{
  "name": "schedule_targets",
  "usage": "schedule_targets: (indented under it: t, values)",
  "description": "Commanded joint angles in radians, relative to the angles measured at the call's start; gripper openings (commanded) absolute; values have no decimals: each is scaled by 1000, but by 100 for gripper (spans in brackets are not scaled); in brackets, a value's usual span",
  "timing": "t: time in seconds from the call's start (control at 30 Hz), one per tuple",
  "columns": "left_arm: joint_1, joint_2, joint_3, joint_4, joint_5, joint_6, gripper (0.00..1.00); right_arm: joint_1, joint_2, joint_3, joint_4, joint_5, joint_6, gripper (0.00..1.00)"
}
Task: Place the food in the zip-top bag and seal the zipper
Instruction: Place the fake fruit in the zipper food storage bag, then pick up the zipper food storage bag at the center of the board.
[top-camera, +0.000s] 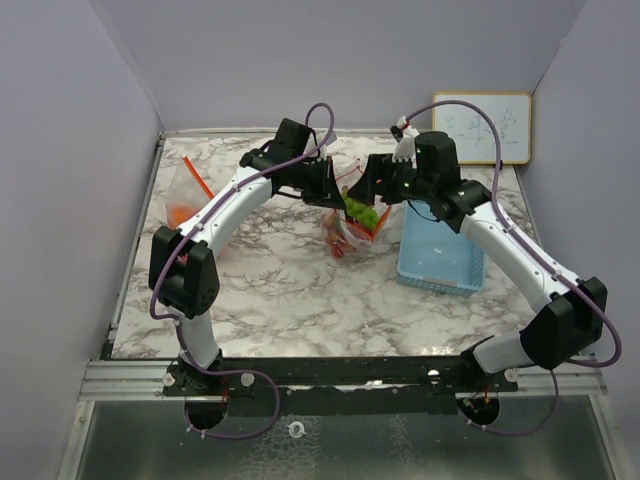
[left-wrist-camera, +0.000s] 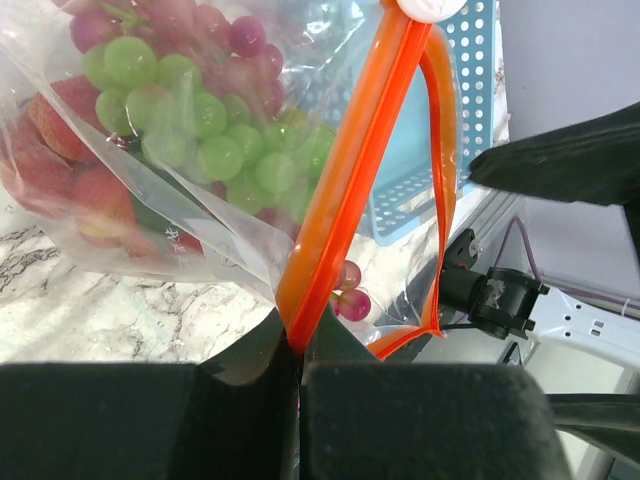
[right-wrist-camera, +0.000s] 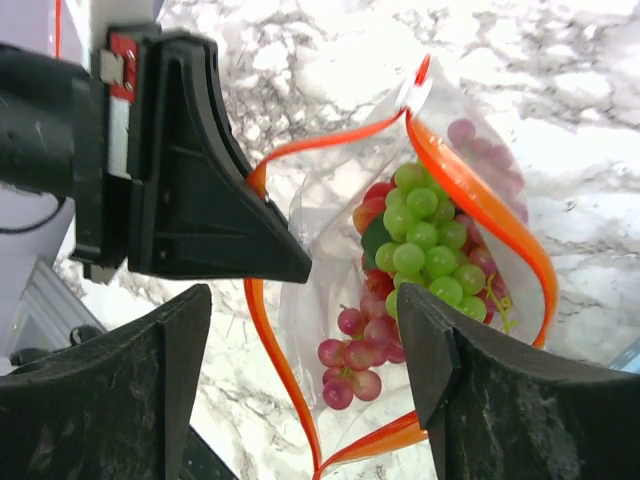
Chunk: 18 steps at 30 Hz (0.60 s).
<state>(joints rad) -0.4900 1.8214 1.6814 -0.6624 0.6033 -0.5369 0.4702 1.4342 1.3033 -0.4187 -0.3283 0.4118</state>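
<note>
Left claw (left-wrist-camera: 298, 352) is pinching one end of the orange zipper (left-wrist-camera: 345, 190) on the zip-top bag (left-wrist-camera: 200, 250). Right claw (right-wrist-camera: 305, 310) is hanging spread above the gaping mouth. Grapes (right-wrist-camera: 420, 235) are lying inside, beneath it. Judging: loading is ending and sealing is coming. Right claw needs to nip the zipper beside left claw, then slide along.

Two grape bunches (right-wrist-camera: 420, 240), one blue basket (top-camera: 440, 255)

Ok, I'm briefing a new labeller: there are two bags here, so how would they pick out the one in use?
On the marble table, look at the middle of the far side, just left of the blue basket. The bag there is pinched by its orange zip in the left gripper. Unlike the second bag by the left edge, it shows green and purple grapes.
</note>
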Motion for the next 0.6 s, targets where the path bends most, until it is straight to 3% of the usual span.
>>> schedule_targets:
  t: [0.0, 0.23, 0.57]
  values:
    - [4, -13, 20, 18, 36, 5, 0, 5, -14, 90, -33, 172, -20, 76]
    - [5, -6, 19, 24, 54, 1, 0, 5, 200, 312, -151, 424, 47, 75]
    - [4, -4, 17, 32, 44, -1, 0, 7, 322, 397, -165, 362, 96, 64]
